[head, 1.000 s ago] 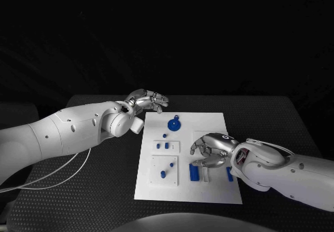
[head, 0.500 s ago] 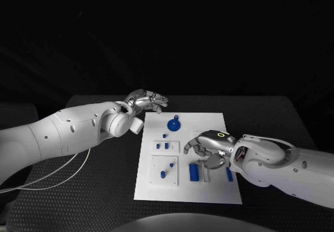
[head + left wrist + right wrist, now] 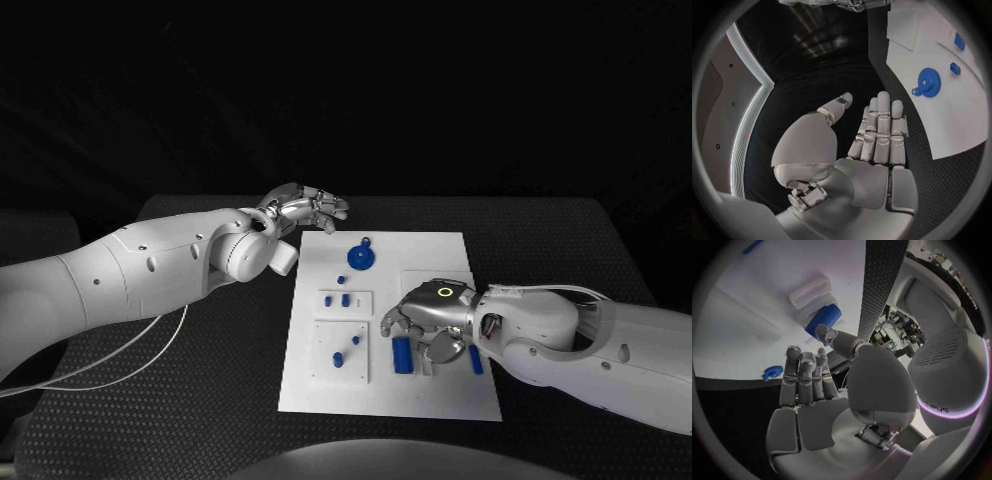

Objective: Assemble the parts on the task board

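Black table (image 3: 577, 240): blue bar (image 3: 402, 356) lies lengthwise, near–far, on task board (image 3: 433, 400).

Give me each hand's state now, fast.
Left hand: open, holding nothing, off the task board.
Right hand: open over the board, holding nothing.

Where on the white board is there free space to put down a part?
The task board is bare at its far right corner, right of the blue gear, and along its near edge. It is crowded mid-board, where the right hand hovers over blue blocks.
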Controlling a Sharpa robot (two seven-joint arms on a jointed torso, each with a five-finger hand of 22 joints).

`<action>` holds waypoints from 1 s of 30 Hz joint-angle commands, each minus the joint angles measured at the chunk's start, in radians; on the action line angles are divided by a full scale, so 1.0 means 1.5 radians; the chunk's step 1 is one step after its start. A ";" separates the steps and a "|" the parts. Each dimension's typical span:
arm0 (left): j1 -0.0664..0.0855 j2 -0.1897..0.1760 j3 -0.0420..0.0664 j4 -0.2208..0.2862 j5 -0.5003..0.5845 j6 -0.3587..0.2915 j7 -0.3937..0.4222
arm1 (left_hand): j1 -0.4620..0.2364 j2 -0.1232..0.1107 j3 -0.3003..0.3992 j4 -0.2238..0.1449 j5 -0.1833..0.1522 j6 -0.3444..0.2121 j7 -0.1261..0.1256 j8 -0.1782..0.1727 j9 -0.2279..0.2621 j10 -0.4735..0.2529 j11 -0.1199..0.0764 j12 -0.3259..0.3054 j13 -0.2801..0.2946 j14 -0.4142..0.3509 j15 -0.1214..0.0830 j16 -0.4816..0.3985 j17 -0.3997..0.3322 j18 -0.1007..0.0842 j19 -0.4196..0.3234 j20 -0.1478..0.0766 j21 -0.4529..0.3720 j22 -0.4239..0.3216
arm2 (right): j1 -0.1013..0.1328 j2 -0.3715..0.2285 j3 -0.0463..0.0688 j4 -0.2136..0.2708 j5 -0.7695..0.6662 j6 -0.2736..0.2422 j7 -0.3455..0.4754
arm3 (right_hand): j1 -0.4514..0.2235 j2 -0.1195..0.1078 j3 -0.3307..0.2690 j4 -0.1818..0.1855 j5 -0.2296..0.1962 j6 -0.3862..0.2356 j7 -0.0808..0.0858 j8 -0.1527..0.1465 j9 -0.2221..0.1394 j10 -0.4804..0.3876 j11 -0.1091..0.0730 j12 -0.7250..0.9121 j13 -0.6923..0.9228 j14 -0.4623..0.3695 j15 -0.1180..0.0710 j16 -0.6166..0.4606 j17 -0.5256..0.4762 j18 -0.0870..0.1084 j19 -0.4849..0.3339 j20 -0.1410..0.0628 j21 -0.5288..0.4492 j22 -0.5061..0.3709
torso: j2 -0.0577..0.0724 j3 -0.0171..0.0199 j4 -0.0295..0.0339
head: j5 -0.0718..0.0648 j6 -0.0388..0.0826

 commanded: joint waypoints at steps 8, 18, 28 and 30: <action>0.001 0.001 0.000 0.001 0.001 0.011 0.003 | -0.001 -0.001 -0.001 0.002 0.003 -0.006 0.002 -0.002 -0.001 -0.004 -0.001 0.001 -0.001 0.001 0.002 -0.004 0.001 0.007 0.004 0.002 -0.003 0.001 | -0.011 0.012 0.000 -0.003 -0.070 0.038 -0.017 | 0.008 -0.001 0.005 0.000 -0.001 -0.004 -0.001 0.008 0.003 -0.010 0.000 0.009 -0.003 -0.010 0.000 0.010 -0.001 -0.006 -0.008 0.001 0.007 0.016 | 0.000 -0.0002 0.0007 | 0.001 -0.002; 0.001 0.000 0.000 0.002 0.001 0.013 0.002 | -0.001 -0.001 -0.001 0.003 0.003 -0.007 0.002 -0.002 -0.001 -0.004 -0.001 0.001 -0.001 0.001 0.002 -0.004 0.002 0.007 0.004 0.002 -0.004 0.002 | -0.021 0.020 0.000 -0.017 -0.093 0.042 -0.021 | 0.015 0.002 0.013 0.001 -0.001 0.001 0.002 0.016 0.006 -0.011 0.000 0.017 -0.006 -0.011 0.001 0.017 -0.004 -0.006 -0.009 0.001 0.014 0.015 | 0.001 -0.0005 0.0011 | 0.000 -0.003; 0.001 0.000 0.000 0.002 0.001 0.013 0.002 | -0.001 -0.001 -0.001 0.003 0.002 -0.007 0.002 -0.002 -0.001 -0.005 0.000 0.001 -0.001 0.001 0.002 -0.004 0.002 0.007 0.004 0.002 -0.004 0.002 | -0.031 0.022 0.000 -0.023 -0.094 0.051 -0.020 | 0.019 0.005 0.023 0.003 0.000 0.013 0.009 0.027 0.009 -0.012 0.000 0.025 -0.012 -0.014 0.002 0.024 -0.008 -0.006 -0.012 0.002 0.020 0.014 | 0.000 -0.0001 0.0007 | 0.002 -0.007; 0.001 0.000 0.000 0.002 0.001 0.013 0.002 | -0.001 -0.001 -0.001 0.003 0.002 -0.007 0.002 -0.002 -0.001 -0.005 0.000 0.001 -0.001 0.001 0.002 -0.004 0.002 0.007 0.005 0.002 -0.004 0.002 | -0.033 0.022 0.000 -0.025 -0.094 0.051 -0.020 | 0.020 0.006 0.024 0.003 0.000 0.016 0.011 0.029 0.010 -0.012 0.000 0.027 -0.013 -0.014 0.002 0.025 -0.009 -0.006 -0.012 0.002 0.021 0.014 | 0.000 0.0000 0.0005 | 0.002 -0.008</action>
